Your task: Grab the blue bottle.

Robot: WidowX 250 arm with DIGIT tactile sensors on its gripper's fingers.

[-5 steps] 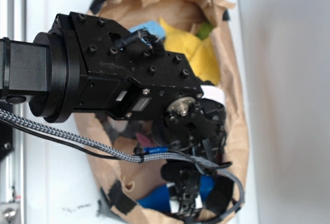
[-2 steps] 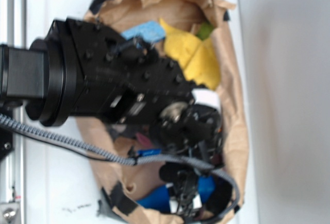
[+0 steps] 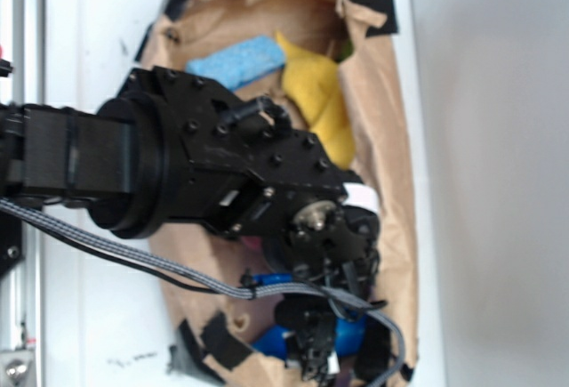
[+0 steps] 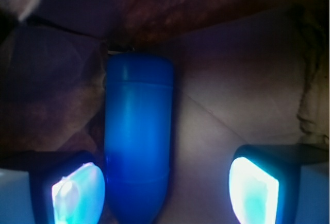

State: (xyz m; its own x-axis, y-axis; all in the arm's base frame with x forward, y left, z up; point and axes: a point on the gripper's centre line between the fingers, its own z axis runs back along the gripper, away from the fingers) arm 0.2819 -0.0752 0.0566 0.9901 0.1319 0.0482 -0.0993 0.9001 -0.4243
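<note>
We have the gripper (image 4: 165,185) spread wide, holding nothing, with the bottle (image 4: 138,141) lying between the fingers (image 4: 77,190) — though well off centre, almost against the left-hand pad in the wrist view and well apart from the other one. To do this step well we judge that we should shift sideways toward the bottle until it sits midway, then go lower so the pads meet the fat body and not its rounded top, and only then squeeze (smooth plastic will likely slide out of a lopsided pinch).

The bottle lies flat on the crumpled brown paper of the bag (image 3: 396,182), at the near end of it in the exterior view, mostly hidden under the arm (image 3: 213,173). Its long axis runs up and down the wrist picture, across the line on which the fingers close — a good orientation for a grab. The flat-ended part points away from the camera; the tapering end comes toward us and runs out of frame.
</note>
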